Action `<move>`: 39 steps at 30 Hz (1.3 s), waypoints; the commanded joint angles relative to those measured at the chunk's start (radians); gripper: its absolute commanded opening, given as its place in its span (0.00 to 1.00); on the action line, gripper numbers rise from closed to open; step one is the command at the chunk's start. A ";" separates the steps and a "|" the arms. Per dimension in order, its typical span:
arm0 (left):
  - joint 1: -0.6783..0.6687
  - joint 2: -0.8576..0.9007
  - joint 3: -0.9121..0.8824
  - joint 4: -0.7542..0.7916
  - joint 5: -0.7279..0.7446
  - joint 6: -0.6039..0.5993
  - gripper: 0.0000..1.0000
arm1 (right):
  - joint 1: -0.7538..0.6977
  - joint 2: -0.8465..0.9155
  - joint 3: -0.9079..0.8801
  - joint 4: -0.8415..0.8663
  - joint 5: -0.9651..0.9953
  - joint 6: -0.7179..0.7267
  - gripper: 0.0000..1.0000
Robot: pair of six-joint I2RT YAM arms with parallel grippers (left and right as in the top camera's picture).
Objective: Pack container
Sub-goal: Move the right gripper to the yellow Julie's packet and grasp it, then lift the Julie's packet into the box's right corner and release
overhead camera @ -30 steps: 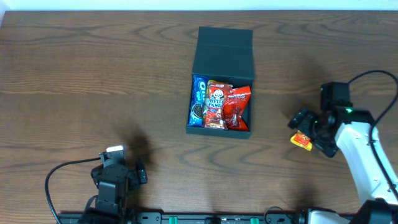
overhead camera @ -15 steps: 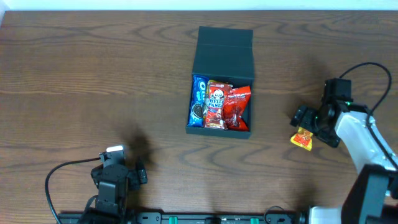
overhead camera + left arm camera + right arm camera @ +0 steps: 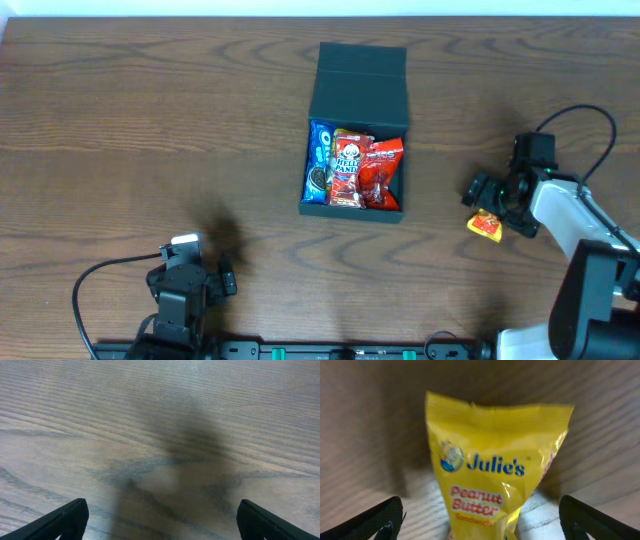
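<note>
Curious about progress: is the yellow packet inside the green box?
No, the yellow packet lies on the table by the right gripper, apart from the container.

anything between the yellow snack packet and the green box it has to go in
Nothing visible. Only bare table lies between the yellow packet and the box, whose lid is folded back. The right tool is open, straddling the packet. Four packets already lie in the box.

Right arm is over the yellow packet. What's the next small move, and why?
Probably lower the right gripper a little and shut its fingers on the yellow packet. The fingers stand open either side of it, and it lies on the table, outside the open container that already holds four snacks.
</note>
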 commanded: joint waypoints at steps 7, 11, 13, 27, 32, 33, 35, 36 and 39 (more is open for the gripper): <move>0.004 -0.005 -0.027 -0.037 -0.014 0.014 0.95 | -0.003 0.011 -0.066 0.036 0.003 0.000 0.66; 0.004 -0.005 -0.027 -0.037 -0.014 0.014 0.95 | -0.002 0.011 -0.066 0.036 0.002 0.016 0.54; 0.004 -0.005 -0.027 -0.037 -0.014 0.014 0.95 | 0.002 0.011 -0.066 0.035 0.002 0.016 0.53; 0.004 -0.005 -0.027 -0.037 -0.014 0.014 0.95 | 0.037 0.011 -0.066 0.050 -0.072 0.034 0.28; 0.004 -0.005 -0.027 -0.037 -0.014 0.014 0.95 | 0.047 0.010 -0.066 0.061 -0.110 0.058 0.21; 0.004 -0.005 -0.027 -0.037 -0.014 0.014 0.95 | 0.049 0.010 -0.066 0.061 -0.111 0.061 0.21; 0.004 -0.005 -0.027 -0.037 -0.014 0.014 0.95 | 0.050 0.010 -0.066 0.061 -0.111 0.060 0.18; 0.004 -0.005 -0.027 -0.037 -0.014 0.014 0.95 | 0.050 0.010 -0.066 0.061 -0.111 0.060 0.17; 0.004 -0.005 -0.027 -0.037 -0.014 0.014 0.95 | 0.050 0.006 -0.065 0.060 -0.114 0.060 0.11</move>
